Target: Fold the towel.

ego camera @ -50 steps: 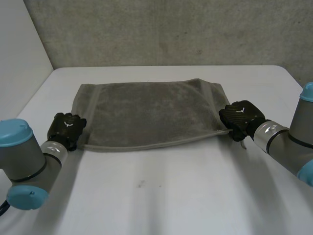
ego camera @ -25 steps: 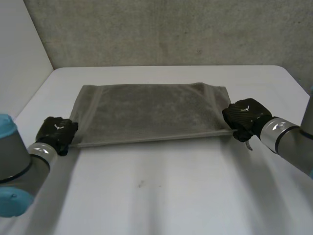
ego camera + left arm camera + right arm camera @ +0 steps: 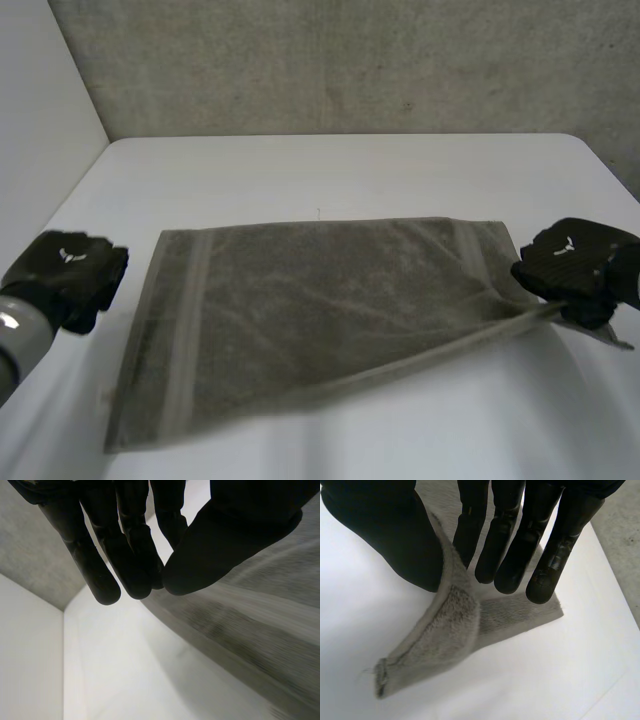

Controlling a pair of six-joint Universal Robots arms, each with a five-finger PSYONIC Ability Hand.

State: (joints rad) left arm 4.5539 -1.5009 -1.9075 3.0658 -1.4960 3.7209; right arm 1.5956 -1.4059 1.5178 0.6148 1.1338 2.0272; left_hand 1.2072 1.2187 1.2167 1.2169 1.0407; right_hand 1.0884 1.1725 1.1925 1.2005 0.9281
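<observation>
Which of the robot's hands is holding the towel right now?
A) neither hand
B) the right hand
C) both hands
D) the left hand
B: the right hand pinches a corner of the towel between thumb and fingers, while the left hand is beside the towel, apart from it.

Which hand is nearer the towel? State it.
Right. The right hand pinches the towel at its near right corner; the left hand sits beside its left edge, apart.
</observation>
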